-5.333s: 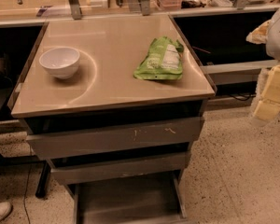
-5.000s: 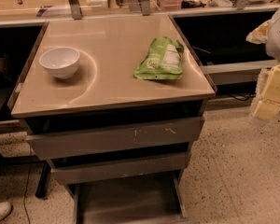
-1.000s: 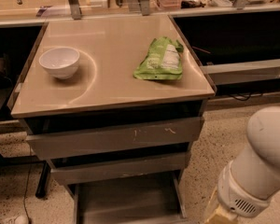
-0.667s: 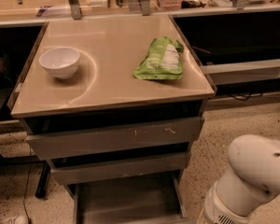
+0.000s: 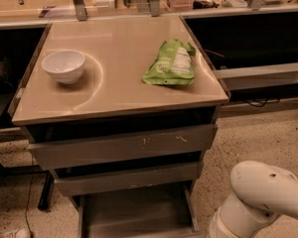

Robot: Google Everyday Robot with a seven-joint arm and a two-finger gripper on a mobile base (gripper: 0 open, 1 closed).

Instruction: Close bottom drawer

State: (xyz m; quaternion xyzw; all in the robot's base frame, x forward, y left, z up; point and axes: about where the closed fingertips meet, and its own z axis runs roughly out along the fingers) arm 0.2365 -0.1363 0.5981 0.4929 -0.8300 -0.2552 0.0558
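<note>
Lower now than a moment ago, the white arm has dipped toward the floor at the right of the cabinet. I think it goes low because the bottom drawer sits down by the floor, and it needs to get in front of it to push. The drawer is pulled out, with its flat grey tray showing. Its front edge is cut off at the bottom, so I can't see how far out it is. The gripper is out of sight below the arm, so I cannot tell if it is gripping anything. The green bag and white bowl rest on top, out of the way.
</note>
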